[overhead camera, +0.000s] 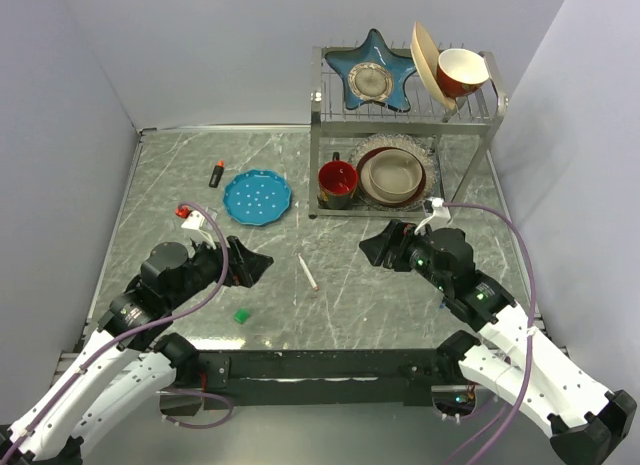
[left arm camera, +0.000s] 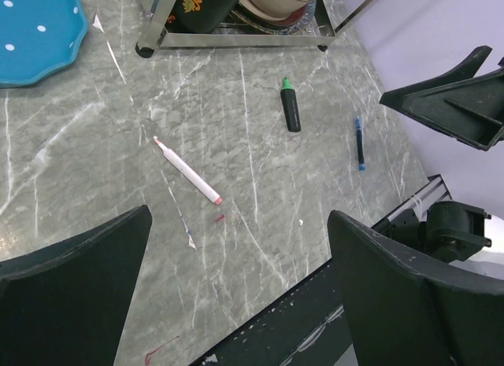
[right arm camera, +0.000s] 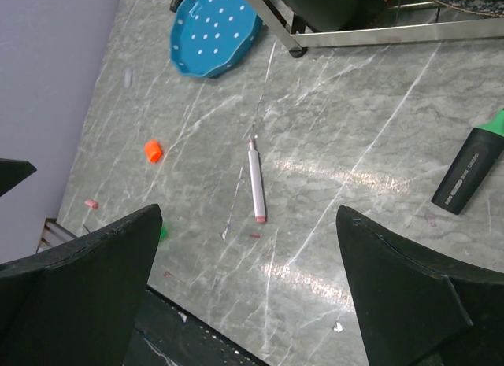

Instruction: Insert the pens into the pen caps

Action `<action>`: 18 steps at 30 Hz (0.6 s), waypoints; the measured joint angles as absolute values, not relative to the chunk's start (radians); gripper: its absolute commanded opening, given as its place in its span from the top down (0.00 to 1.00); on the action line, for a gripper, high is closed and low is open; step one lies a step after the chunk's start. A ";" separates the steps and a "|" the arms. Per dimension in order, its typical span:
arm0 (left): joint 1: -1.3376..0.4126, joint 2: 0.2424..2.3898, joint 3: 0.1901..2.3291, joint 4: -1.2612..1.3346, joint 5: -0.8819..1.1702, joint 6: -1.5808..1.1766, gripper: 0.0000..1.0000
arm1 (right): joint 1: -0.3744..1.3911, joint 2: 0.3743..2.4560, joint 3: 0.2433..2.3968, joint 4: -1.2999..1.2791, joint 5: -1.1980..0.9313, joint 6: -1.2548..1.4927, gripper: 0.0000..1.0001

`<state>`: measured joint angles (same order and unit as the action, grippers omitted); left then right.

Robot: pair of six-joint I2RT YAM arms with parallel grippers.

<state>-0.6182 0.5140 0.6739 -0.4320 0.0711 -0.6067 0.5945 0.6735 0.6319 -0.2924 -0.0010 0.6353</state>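
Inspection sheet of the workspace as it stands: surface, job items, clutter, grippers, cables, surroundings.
Surface: grey marble table, a few tiny specks.
Job's things: white pen mid-table; green-tipped marker and blue pen lying apart; orange-tipped marker beside the blue plate; green cap, orange cap, pink cap loose.
Clutter: dish rack holding crockery.
Grippers: left gripper and right gripper open, empty.
Cables: purple cables loop off both wrists.
Surroundings: plain walls; nothing else seen.
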 measured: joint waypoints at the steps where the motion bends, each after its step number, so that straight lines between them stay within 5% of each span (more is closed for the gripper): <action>1: -0.618 0.514 0.674 -0.432 0.070 -0.607 0.01 | 0.595 0.673 0.632 -0.292 -0.001 0.635 0.00; 5: -0.618 0.514 0.674 -0.432 0.064 -0.607 0.01 | 0.595 0.678 0.632 -0.301 0.000 0.635 0.00; 14: -0.618 0.513 0.674 -0.437 0.036 -0.615 0.01 | 0.604 0.782 0.621 -0.294 -0.055 0.657 0.30; 18: -0.618 0.498 0.674 -0.440 0.024 -0.617 0.01 | 0.683 0.916 0.621 -0.265 -0.042 0.675 0.33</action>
<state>-0.6182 0.4984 0.6739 -0.4400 0.0238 -0.6167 0.6827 0.9165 0.6209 -0.2649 -0.0418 0.6754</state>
